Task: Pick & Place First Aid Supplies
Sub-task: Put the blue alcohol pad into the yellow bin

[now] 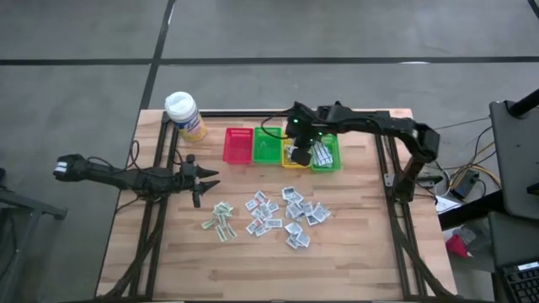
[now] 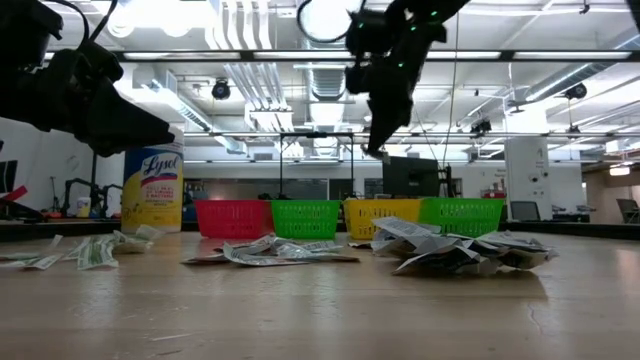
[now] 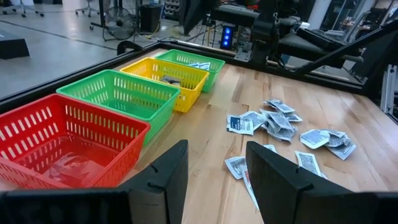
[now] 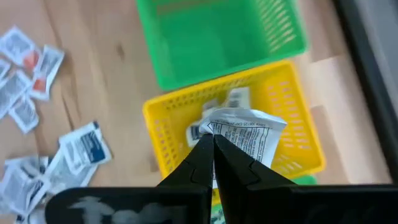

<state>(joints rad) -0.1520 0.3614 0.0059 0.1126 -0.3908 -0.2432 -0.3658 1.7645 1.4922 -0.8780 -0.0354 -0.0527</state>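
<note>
1. Broadly, the table [image 1: 354, 252] carries four baskets in a row at its far side — red [image 1: 237, 146], green [image 1: 267, 146], yellow [image 1: 295, 156], green [image 1: 327, 155].
2. Left gripper [image 1: 207, 179] hangs above the table's left part, near the red basket, jaws apart and holding nothing.
3. Right gripper [image 4: 213, 146] sits over the yellow basket, fingers closed on a white packet [image 4: 245, 134].
4. Loose packets [image 1: 278, 215] lie scattered mid-table — a few more rest in the yellow basket.
</note>
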